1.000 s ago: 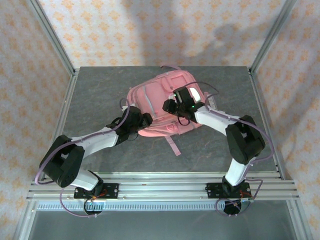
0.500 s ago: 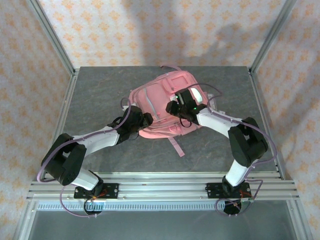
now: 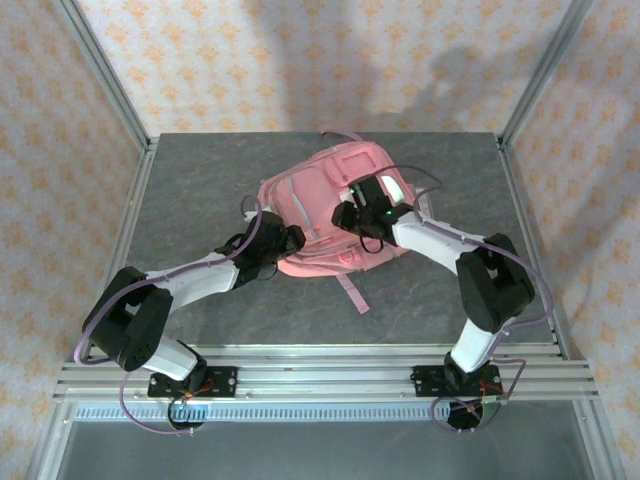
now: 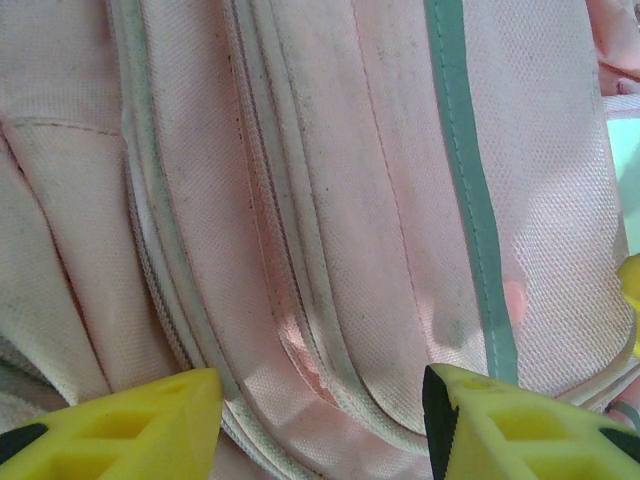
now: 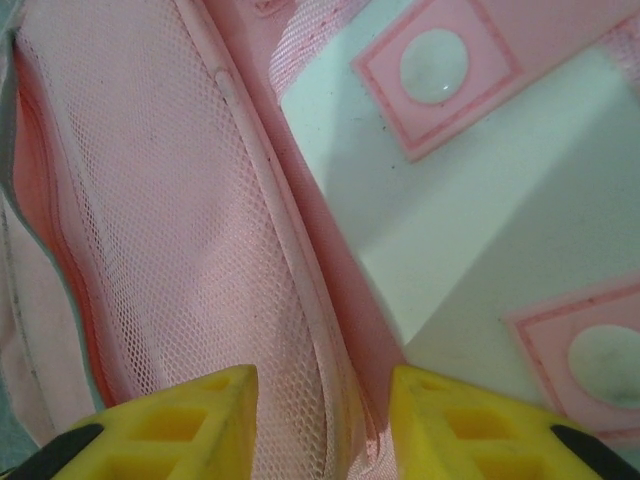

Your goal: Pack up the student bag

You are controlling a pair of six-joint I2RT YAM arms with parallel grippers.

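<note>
- Student bag [image 3: 318,180] lies at the middle of the grey surface [image 3: 200,170], both arms reaching onto it.
- Left hand [image 4: 320,385]: fingers apart astride the zip seams [image 4: 300,300]; I cannot tell whether it grips.
- Right hand [image 5: 322,385]: closing on the bag's piped edge [image 5: 300,290] beside the mesh [image 5: 150,220].

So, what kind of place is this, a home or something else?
Most likely a robot test cell in a lab, not a home. A metal frame encloses a grey table, patterned panels surround it, and a left arm and a right arm are bolted at the near edge, reaching a student bag.
</note>
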